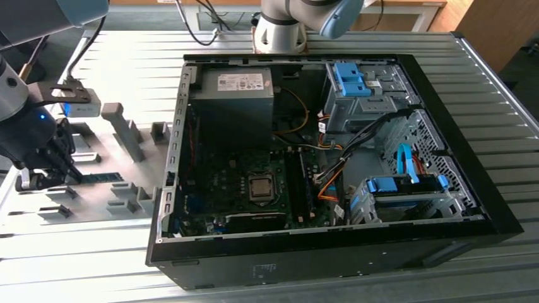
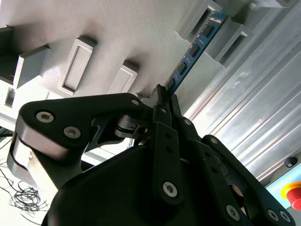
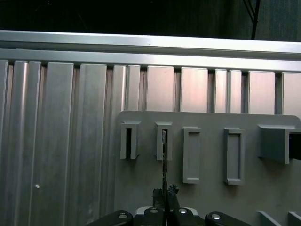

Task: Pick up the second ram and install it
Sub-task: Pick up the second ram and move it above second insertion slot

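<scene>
The second ram is a thin blue-green stick with dark chips, held on edge above the slots of a grey holder plate. In the exterior view the second ram lies at the left, outside the computer case. My gripper has its black fingers shut on the stick's near end, while the far end is free above a holder block. The first wrist view shows the second ram edge-on, running from the gripper out over a slot. The gripper is low over the holder plate.
An open black computer case lies on the ribbed metal table, with the motherboard and its long memory slots exposed. Grey holder blocks stand on the plate. A red button sits beside the table.
</scene>
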{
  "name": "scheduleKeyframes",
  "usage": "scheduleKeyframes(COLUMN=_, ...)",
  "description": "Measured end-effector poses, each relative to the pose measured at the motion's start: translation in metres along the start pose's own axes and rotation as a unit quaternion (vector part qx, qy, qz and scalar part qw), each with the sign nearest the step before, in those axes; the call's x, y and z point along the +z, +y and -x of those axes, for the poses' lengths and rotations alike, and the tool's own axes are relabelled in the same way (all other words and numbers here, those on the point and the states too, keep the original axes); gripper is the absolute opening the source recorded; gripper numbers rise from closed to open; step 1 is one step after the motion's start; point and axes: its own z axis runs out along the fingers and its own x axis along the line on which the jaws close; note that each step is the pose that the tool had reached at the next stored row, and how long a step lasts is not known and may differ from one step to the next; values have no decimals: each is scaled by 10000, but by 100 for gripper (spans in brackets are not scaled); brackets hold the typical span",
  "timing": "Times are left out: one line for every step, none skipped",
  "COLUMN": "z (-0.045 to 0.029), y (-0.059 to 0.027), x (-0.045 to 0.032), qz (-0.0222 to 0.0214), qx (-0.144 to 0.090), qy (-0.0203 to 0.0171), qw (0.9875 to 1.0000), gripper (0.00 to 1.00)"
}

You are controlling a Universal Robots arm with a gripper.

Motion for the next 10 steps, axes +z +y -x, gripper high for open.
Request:
scheduleKeyframes(z=0, y=0, x=-4, qz=-1, qx=0, qy=0, qw=10000, gripper=14)
scheduleKeyframes(z=0, y=0, x=-9, qz=0, qx=0, qy=0, qw=10000, gripper=14)
scheduleKeyframes(z=0, y=0, x=-13, qz=0, qx=0, qy=0, qw=10000, gripper=14)
scheduleKeyframes(z=0, y=0, x=-17, qz=-1, qx=0, qy=0, qw=10000, gripper=14)
scheduleKeyframes(z=0, y=0, x=-21, qz=-1, qx=0, qy=0, qw=10000, gripper=14)
scheduleKeyframes(z=0, y=0, x=-25, qz=-1, qx=0, qy=0, qw=10000, gripper=14)
scheduleKeyframes(z=0, y=0, x=-30, qz=0, qx=0, qy=0, qw=10000, gripper=14)
scheduleKeyframes(z=0, y=0, x=-34, qz=0, qx=0, qy=0, qw=10000, gripper=14)
scheduleKeyframes(z=0, y=1, x=-39, qz=0, qx=0, qy=0, qw=10000, gripper=14)
scheduleKeyframes(z=0, y=1, x=-43, qz=-1, qx=0, qy=0, qw=10000, gripper=14)
